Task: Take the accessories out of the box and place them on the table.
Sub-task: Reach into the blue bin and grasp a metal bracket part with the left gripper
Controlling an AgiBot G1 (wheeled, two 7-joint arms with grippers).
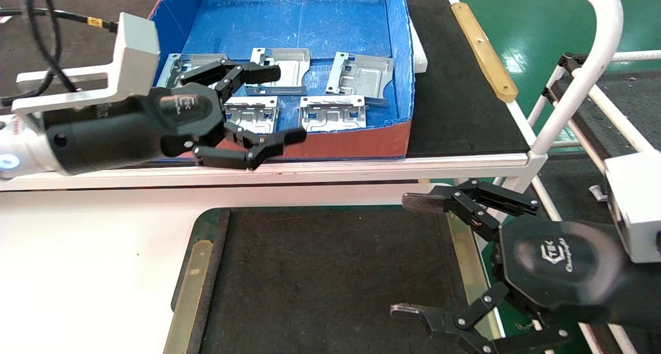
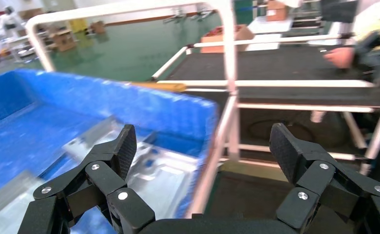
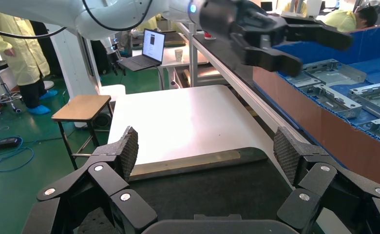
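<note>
Five stamped plates (image 1: 333,113) visible lying flat in the blue box (image 1: 397,44), nearest one just past my left gripper (image 1: 286,105), jaws wide open, empty. Right gripper (image 1: 408,256) open over tabletop mat (image 1: 330,271). Risk: plates lie flat, jaws may skid off.

Both pincers open, nothing gripped.
The left pincer (image 1: 286,106) is extended forward on a near-horizontal arm, fingers spread wide. The right pincer (image 1: 410,256) is held low, pointing left, fingers likewise spread.
</note>
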